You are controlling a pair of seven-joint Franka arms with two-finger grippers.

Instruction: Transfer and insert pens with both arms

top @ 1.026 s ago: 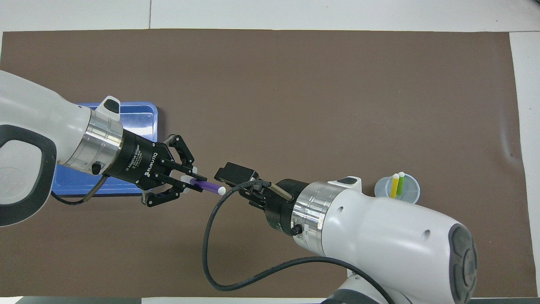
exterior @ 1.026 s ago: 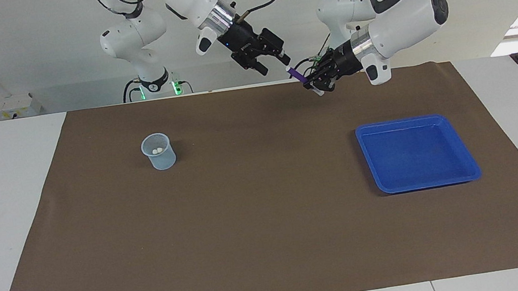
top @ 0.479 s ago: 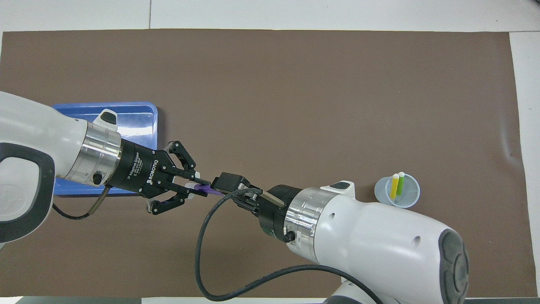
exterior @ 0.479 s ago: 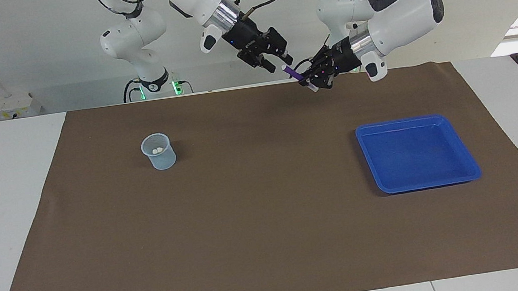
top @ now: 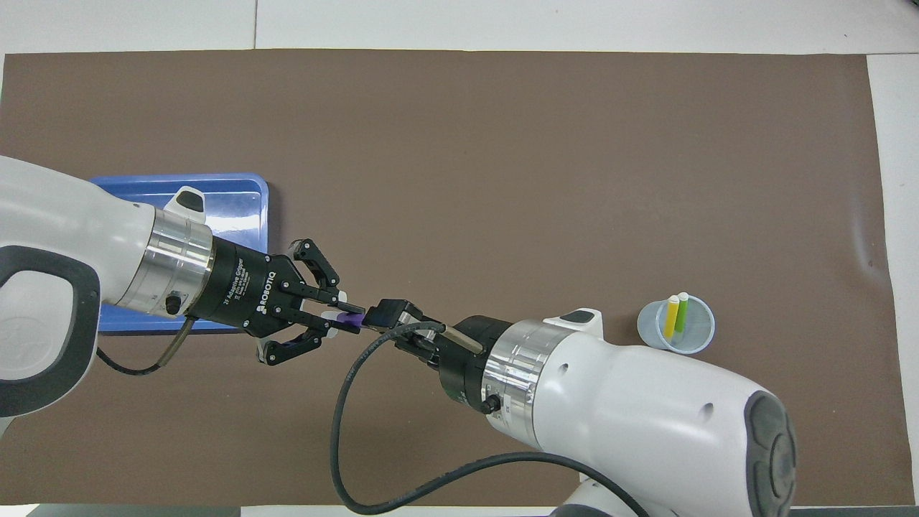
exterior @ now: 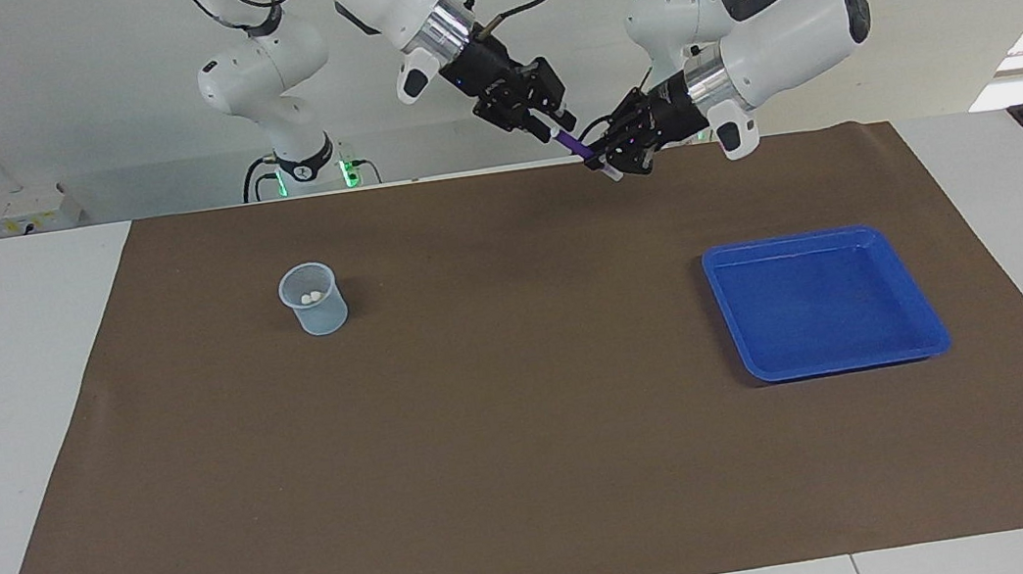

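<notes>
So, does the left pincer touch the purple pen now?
Touching. In the overhead view the left pincer is shut on the purple pen, with a finger pressed against each side.

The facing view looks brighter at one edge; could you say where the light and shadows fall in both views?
Facing view: daylight glares at the edge past the blue tray; the cup casts a faint soft shadow on the mat. Overhead view: even light, silver wrist rings glint, the yellow pen and green pen stay crisp.

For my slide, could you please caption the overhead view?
Mid-air handover: left gripper holds the purple pen as the right gripper closes on it; yellow and green pens stand in the cup.
</notes>
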